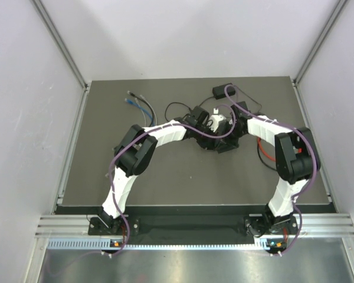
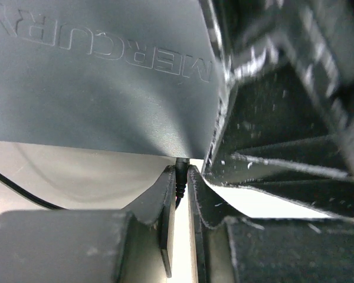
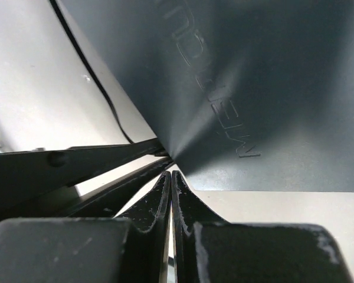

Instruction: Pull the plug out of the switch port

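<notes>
The left gripper (image 2: 181,187) squeezes the little black plug (image 2: 180,172) in its jaws, right at the edge of the grey switch (image 2: 106,88). The right gripper (image 3: 170,180) is almost closed beside the switch's corner, at the table's (image 1: 165,177) far middle.

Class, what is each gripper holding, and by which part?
The left gripper pinches the black plug by its body, right at the switch. The right gripper is closed at the switch's corner; whether it grips anything cannot be told.
</notes>
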Available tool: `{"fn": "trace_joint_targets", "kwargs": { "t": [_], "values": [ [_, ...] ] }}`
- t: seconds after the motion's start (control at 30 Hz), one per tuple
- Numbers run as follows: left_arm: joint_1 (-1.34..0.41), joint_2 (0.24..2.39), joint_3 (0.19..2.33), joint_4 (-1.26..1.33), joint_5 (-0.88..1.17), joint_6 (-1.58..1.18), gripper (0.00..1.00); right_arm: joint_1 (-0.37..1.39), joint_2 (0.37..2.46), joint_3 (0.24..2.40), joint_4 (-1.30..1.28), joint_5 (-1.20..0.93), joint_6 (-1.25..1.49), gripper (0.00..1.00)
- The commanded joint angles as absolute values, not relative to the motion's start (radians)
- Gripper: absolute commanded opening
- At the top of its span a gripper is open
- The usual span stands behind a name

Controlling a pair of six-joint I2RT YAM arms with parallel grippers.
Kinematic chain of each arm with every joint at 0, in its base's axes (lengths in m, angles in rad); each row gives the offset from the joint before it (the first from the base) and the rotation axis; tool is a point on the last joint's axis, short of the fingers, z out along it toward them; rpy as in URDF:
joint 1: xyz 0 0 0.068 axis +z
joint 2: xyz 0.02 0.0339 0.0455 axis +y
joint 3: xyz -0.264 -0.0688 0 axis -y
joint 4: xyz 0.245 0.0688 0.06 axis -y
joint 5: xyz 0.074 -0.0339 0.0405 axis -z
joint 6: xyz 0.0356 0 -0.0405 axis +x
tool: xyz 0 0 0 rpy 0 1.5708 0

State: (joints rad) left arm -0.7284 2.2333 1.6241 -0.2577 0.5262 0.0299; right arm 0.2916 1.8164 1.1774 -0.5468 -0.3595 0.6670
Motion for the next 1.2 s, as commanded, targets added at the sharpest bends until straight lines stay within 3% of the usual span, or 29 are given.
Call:
{"fn": "trace_joint_targets", "kwargs": {
  "t": [0.0, 0.77, 0.93, 1.17],
  "values": [
    [-0.739, 2.256, 1.652, -0.284, 0.595, 0.003, 0.0, 0.331, 1.821, 1.166, -0.503, -0.315, 0.678, 0.0],
    [-0.738, 2.235, 1.6, -0.348, 0.574, 0.023, 0.0, 0.354, 1.853, 1.148, -0.508, 0.334, 0.643, 0.0],
    [-0.738, 2.232, 1.58, -0.368, 0.575, 0.043, 0.0, 0.31, 1.856, 1.14, -0.499, 0.341, 0.652, 0.0],
    [-0.73, 2.204, 1.58, -0.351, 0.595, 0.035, 0.0, 0.31, 1.773, 1.08, -0.436, 0.134, 0.587, 0.0]
  ]
}}
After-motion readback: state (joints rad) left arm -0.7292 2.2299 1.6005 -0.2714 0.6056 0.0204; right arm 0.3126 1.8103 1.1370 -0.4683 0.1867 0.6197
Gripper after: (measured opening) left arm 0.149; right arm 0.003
